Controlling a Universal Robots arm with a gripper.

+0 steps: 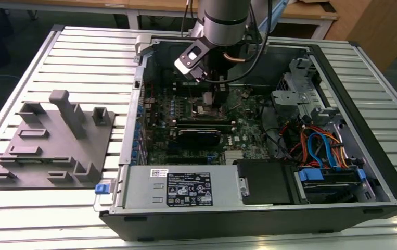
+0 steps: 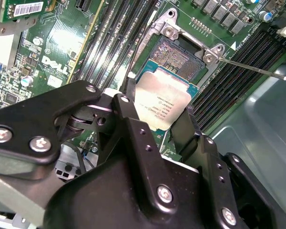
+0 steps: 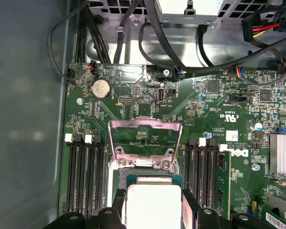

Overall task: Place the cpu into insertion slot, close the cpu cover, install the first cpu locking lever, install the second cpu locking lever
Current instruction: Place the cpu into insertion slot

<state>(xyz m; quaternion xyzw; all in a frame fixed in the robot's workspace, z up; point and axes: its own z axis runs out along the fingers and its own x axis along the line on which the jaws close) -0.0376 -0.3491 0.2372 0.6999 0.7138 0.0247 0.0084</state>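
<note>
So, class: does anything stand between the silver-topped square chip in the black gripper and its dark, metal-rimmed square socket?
Nothing visible does. The black gripper holds the silver-topped square chip right over the dark square socket; the silvery cover frame is swung open and the thin lever rod points aside.

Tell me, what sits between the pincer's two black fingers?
The square silver chip, clamped between the fingers over the open socket, as both wrist views show.

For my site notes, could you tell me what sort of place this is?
Likely a robotics lab bench: an open computer case lies on a slatted metal table, and the gripper grips the cpu.
</note>
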